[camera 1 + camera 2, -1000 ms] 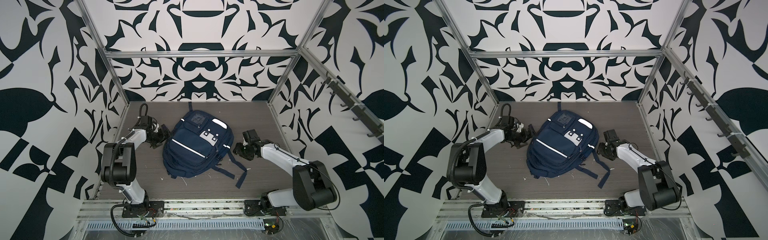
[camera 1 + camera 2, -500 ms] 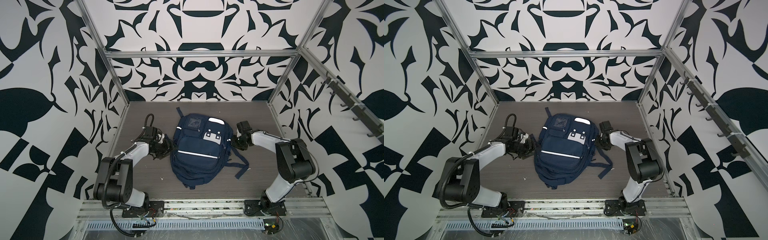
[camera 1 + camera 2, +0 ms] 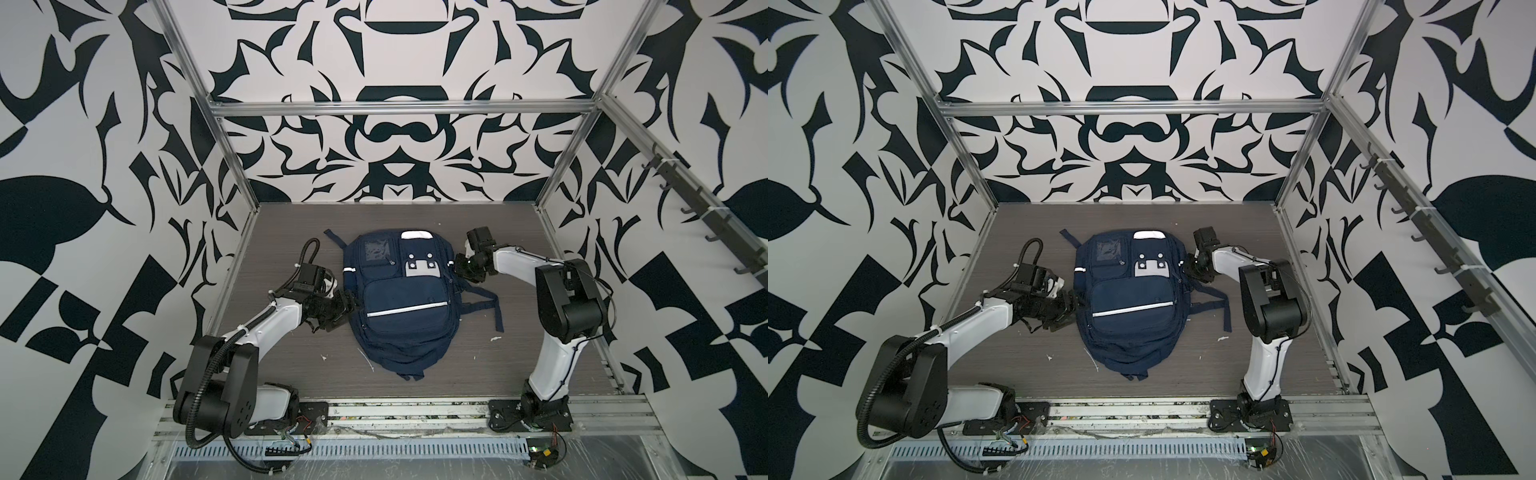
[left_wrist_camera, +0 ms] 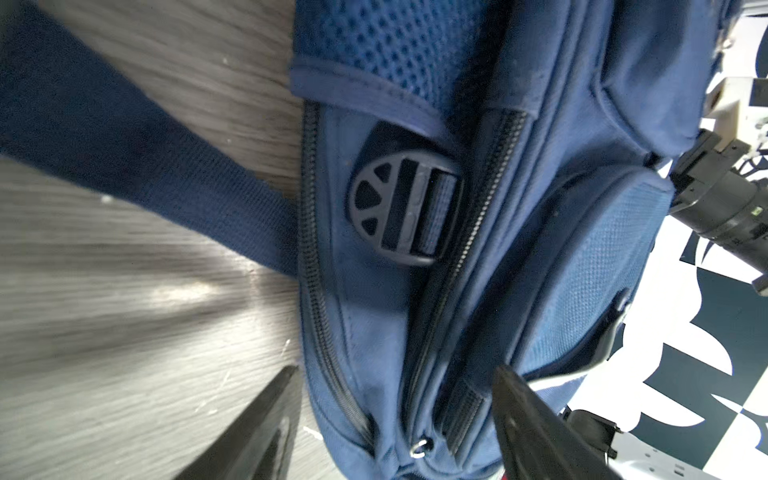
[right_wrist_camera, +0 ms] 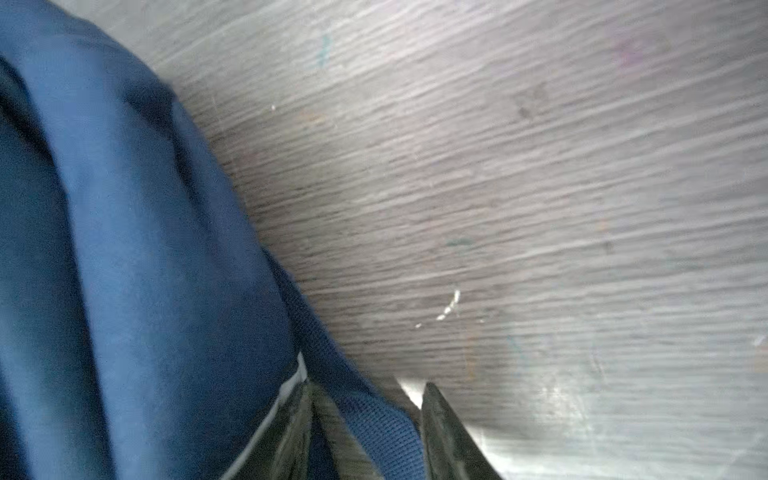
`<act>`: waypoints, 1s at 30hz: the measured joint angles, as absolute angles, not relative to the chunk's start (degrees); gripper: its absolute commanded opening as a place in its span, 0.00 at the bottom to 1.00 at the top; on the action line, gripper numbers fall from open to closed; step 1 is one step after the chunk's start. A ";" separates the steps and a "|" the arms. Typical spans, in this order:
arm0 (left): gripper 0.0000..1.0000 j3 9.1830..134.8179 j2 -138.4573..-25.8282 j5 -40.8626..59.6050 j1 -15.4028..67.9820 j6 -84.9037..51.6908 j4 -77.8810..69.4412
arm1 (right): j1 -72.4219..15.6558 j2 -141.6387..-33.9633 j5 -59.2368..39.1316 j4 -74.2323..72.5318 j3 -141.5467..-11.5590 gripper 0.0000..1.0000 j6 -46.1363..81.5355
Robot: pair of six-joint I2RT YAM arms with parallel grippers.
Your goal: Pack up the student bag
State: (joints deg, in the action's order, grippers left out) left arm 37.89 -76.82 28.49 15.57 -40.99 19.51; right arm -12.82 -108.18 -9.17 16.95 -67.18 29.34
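Observation:
The student bag [image 3: 401, 303] [image 3: 1129, 303], navy with white stripes and a grey buckle patch, lies flat and front up on the middle of the table. My left gripper [image 3: 348, 306] [image 3: 1073, 309] is at its left side. In the left wrist view these jaws [image 4: 395, 370] stand wide around the bag's zipped side edge [image 4: 374, 332], one finger by the table and one on the front pocket. My right gripper [image 3: 460, 269] [image 3: 1188, 266] is at the bag's upper right edge. In the right wrist view it [image 5: 368, 386] is partly open around a blue webbing strap of the bag [image 5: 124, 270].
Two dark straps [image 3: 482, 297] trail from the bag's right side over the grey wood-grain table [image 3: 291, 232]. Small white scraps [image 3: 494, 338] lie near them. A rail of hooks [image 3: 706, 216] runs along the right wall. Metal frame posts stand at the corners.
The bag has swung from tilted to straight. Both grippers moved with it, the right one toward the back. Both pairs of jaws have narrowed onto the bag.

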 measured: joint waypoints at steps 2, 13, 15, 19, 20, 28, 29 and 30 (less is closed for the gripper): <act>0.77 38.02 -76.75 28.03 15.62 -40.93 19.77 | -12.82 -106.89 -9.26 16.78 -66.26 0.46 29.41; 0.99 46.81 -76.60 23.35 14.74 -33.50 27.59 | -11.70 -90.74 -7.86 17.54 -60.36 0.52 30.22; 0.99 48.36 -76.18 22.20 14.06 -31.48 29.54 | -11.60 -86.35 -6.61 18.44 -58.78 0.63 29.63; 0.99 51.59 -72.40 18.04 13.43 -26.72 33.63 | -11.49 -72.77 -3.60 17.54 -52.64 0.81 26.87; 0.99 52.25 -71.02 16.80 13.39 -25.58 34.15 | -11.46 -68.49 -2.90 16.73 -50.46 0.85 26.33; 0.99 46.92 -56.05 2.07 13.39 -19.77 30.52 | -11.44 -41.25 8.40 16.51 -37.19 0.86 23.29; 0.99 44.84 -54.15 -0.49 13.39 -19.73 29.23 | -11.44 -40.73 9.61 17.37 -36.60 0.99 22.79; 0.99 42.33 -52.12 -3.86 13.39 -19.90 27.77 | -11.42 -40.53 10.81 18.39 -35.97 1.00 22.63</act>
State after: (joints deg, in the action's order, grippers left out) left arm 42.33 -52.12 -3.86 13.39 -19.90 27.77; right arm -11.42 -40.53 10.81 18.39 -35.97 22.63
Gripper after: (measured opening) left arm 0.993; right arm 0.941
